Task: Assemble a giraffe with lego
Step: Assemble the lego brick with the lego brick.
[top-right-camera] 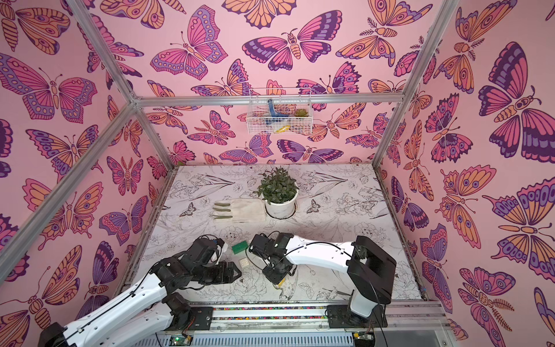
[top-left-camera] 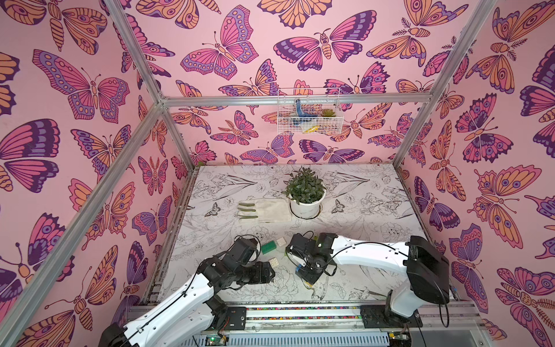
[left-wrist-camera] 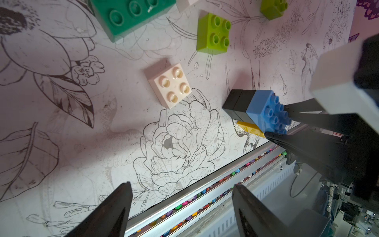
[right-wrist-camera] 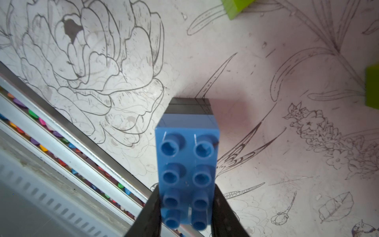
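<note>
We hold the half-built giraffe (right-wrist-camera: 186, 156) in our right gripper (right-wrist-camera: 185, 215).
Its jaws pinch the blue body, with black and yellow legs under it. Our left gripper (left-wrist-camera: 181, 185) hangs wide and empty. Near the giraffe lie a white brick (left-wrist-camera: 169, 85), a lime brick (left-wrist-camera: 213, 32) and a green brick (left-wrist-camera: 131, 16).

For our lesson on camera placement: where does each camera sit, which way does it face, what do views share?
Top views: high at the front, looking down and back over the table; both arms show.
Left wrist: behind the open left hand, whose fingers show, facing down at a white brick.
Right wrist: behind the right hand, which shows gripping the blue brick, facing down.
Shared: both wrist views show that brick.
</note>
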`<state>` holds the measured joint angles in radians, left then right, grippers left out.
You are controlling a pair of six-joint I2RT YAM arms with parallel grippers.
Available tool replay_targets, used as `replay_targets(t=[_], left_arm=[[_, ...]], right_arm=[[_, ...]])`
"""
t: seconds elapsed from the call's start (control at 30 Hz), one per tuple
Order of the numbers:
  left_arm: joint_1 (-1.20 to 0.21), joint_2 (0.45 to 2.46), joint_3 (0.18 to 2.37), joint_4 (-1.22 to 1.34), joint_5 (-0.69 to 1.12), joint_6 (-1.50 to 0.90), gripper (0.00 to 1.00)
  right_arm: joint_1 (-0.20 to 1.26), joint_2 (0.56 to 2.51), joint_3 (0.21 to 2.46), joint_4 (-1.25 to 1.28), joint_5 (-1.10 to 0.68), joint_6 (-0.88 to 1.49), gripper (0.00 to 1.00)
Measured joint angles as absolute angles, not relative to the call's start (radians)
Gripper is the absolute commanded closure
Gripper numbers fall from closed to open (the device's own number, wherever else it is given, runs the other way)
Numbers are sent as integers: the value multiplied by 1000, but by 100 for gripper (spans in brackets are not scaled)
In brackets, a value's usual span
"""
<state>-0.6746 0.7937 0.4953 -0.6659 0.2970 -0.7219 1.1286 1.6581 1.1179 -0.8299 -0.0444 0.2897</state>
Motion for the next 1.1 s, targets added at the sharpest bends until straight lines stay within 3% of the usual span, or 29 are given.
replay_targets(t=[0.53,1.1], left_arm=[[-675,798,495,-666,291,-722,18],[-675,797,495,-666,290,-723,18]], right_arm=[[1144,1653,1108,-819,-20,271,81],[1160,1642,1078,-778,2,263,83]])
